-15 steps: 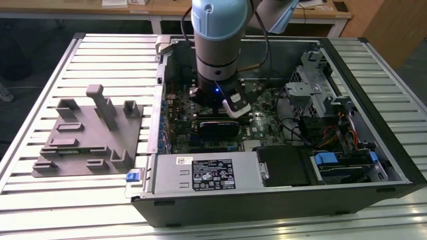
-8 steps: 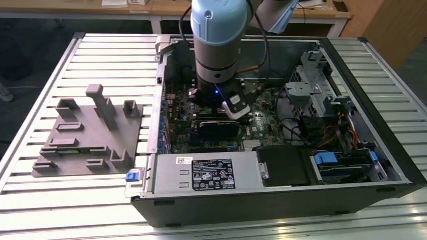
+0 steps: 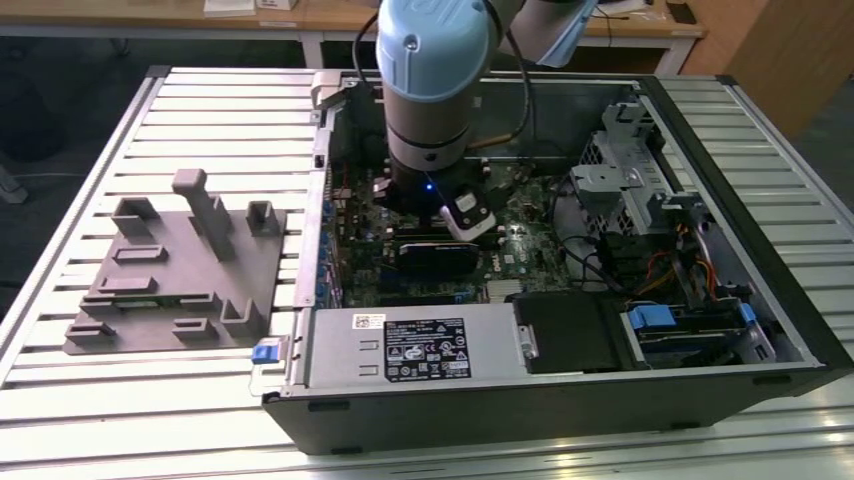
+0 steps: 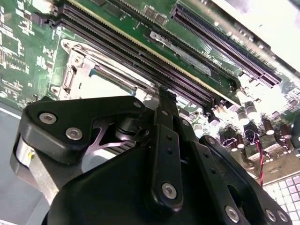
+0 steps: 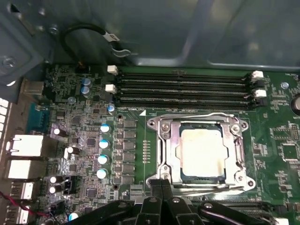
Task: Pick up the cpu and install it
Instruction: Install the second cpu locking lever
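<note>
1. We see the cpu (image 5: 202, 149) already lying flat inside the socket (image 5: 165, 140) on the green board (image 5: 276, 131). Its pale top faces up, and the metal frame goes all around it.
2. So we think the picking up is done and the chip is in its place. We cannot tell whether the frame is locked down over it.
3. Our gripper (image 5: 161, 183) hangs just beside the edge of the socket. In the first wrist view its two black fingers (image 5: 155, 188) are pressed close together, with nothing between them. It holds nothing.
4. In the second wrist view the gripper (image 4: 165, 101) is right above the board, near the long black memory slots (image 4: 140, 51).
5. In the exterior view the arm (image 3: 430, 90) reaches straight down into the open computer case (image 3: 561, 400). The case lies flat on a slatted table (image 3: 80, 420).
6. A grey plastic block with posts (image 3: 180, 265) sits on the table at the exterior view's left, well apart from the gripper.
7. Around the socket we see the long memory slots (image 5: 183, 86), small round silver cans (image 5: 103, 143) and a black cable (image 5: 84, 30) near the case wall.
8. The space is tight. The case walls, the drive cage (image 3: 634, 180) and loose wires (image 3: 667, 270) stand close around the arm.
</note>
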`<state>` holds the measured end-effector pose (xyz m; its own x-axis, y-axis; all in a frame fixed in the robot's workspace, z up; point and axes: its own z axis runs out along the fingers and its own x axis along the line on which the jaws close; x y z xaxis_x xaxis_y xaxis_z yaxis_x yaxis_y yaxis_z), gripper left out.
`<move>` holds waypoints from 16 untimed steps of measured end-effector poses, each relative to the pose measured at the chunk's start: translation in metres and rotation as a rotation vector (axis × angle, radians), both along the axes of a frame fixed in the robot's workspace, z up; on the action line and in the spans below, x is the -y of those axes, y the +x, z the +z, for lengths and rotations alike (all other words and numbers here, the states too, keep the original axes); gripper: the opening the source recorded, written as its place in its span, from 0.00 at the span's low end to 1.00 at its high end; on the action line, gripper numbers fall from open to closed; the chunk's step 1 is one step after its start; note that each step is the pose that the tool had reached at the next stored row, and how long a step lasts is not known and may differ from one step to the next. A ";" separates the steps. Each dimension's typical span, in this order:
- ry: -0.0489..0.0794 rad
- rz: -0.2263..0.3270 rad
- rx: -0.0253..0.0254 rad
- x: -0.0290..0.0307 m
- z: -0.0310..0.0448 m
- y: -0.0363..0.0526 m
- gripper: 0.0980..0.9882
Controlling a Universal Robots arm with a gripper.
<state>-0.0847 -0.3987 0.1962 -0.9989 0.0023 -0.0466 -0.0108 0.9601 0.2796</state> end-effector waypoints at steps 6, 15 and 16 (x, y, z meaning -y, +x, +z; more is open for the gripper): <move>0.008 0.011 -0.0002 0.0000 -0.0019 -0.0031 0.01; 0.033 0.019 0.0003 0.0000 -0.0025 -0.0048 0.01; 0.035 0.019 0.0002 0.0000 -0.0026 -0.0051 0.01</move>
